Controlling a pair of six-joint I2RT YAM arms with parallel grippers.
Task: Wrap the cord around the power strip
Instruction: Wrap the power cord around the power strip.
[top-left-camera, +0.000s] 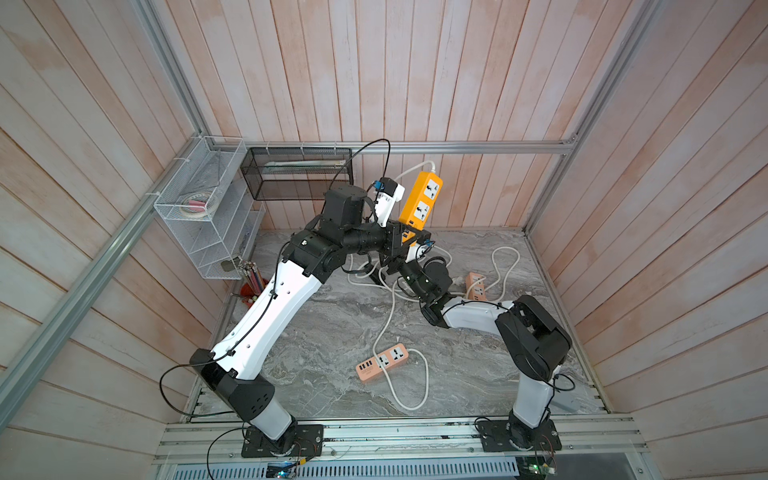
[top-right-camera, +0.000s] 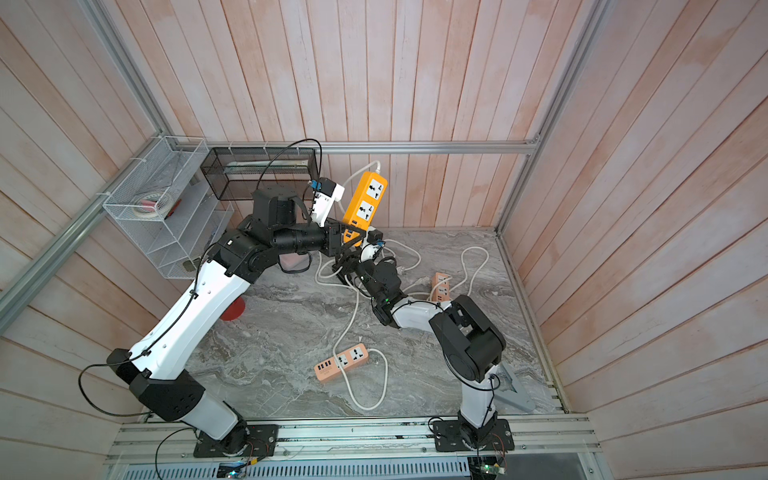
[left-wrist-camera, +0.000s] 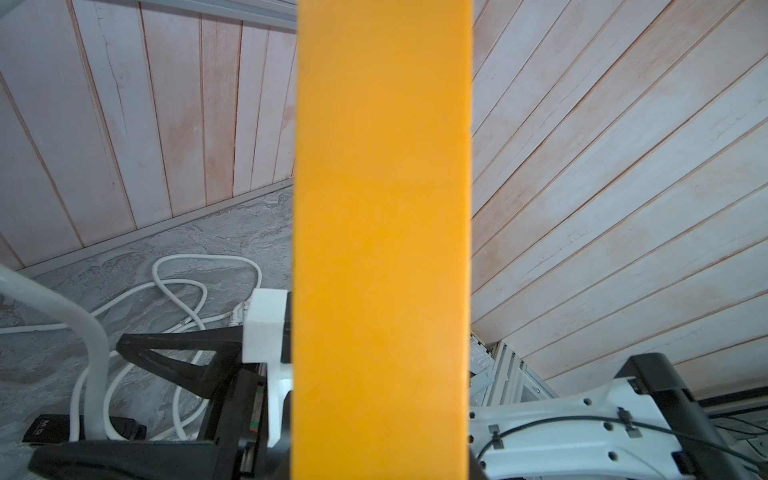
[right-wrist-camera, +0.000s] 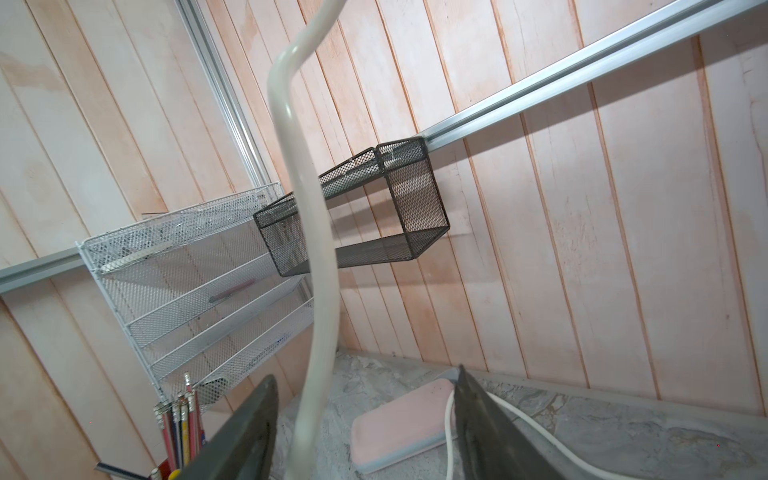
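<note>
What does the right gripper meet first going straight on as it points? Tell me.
Probably the white cord, hanging between the right gripper's open jaws. Behind it is the black mesh basket on the wall; depth is unclear.

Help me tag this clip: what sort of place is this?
Probably a robot test booth styled as a desk corner: plank walls on a metal frame, mesh wall baskets, a marble-look table.

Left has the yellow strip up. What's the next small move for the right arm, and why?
Probably close the right gripper on the white cord: it runs between the open jaws, while the left gripper holds the yellow power strip raised, no cord wrapped on it.
</note>
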